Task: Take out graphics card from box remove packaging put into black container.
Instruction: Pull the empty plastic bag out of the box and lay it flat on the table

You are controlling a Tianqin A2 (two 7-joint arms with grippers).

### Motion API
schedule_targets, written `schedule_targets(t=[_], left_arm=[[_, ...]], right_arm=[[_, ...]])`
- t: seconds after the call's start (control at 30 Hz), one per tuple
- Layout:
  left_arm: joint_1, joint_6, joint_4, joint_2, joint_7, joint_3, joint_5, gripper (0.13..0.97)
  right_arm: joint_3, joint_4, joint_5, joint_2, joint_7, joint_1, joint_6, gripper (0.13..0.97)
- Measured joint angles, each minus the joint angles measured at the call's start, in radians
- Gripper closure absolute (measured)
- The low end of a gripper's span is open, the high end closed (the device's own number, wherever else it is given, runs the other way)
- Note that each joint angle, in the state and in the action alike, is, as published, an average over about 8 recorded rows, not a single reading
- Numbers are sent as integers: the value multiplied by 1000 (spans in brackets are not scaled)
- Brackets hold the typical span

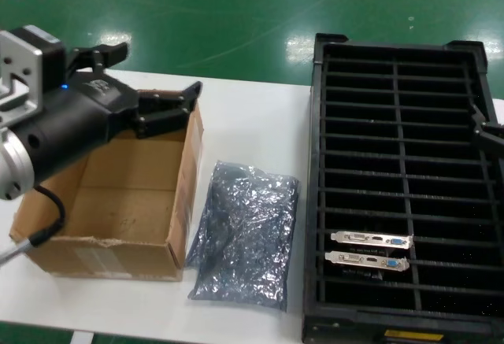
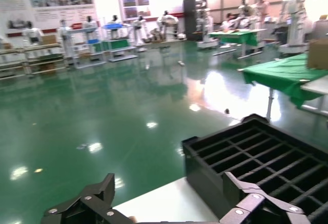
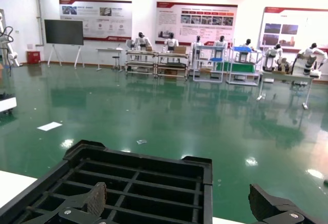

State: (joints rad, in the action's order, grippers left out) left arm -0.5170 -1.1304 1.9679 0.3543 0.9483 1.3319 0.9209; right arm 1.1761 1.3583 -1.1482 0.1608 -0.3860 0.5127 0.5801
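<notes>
Graphics cards (image 1: 372, 241): two, standing on edge in near slots of black crate (image 1: 402, 61), silver end brackets up, one blue port each. Stiff, light, probably fragile; best gripped by the metal bracket, not the board face.

Anti-static bag (image 1: 244, 234): crinkly silver-grey plastic, flat on white table (image 1: 260, 116) between cardboard box (image 1: 183, 194) and crate. Limp, slippery; whether a card remains inside cannot be told.

Cardboard box: brown corrugated, shallow, open top, torn near rim; visible floor bare, far part hidden by arm.

Crate: hard black plastic, thin ribs, narrow slots in two columns.

Left gripper (image 1: 150, 84): above box's far edge, fingers spread wide, holding nothing.

Right gripper (image 3: 179, 208): over crate's right side, jaws wide apart, empty.
</notes>
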Motion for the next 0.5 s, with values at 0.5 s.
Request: schedule_targets(t=[0.5], left_arm=[[101,220,-74,-10,-184,54,176,222]], right_arm=[[84,48,-129,27,76,-101,-114,129]])
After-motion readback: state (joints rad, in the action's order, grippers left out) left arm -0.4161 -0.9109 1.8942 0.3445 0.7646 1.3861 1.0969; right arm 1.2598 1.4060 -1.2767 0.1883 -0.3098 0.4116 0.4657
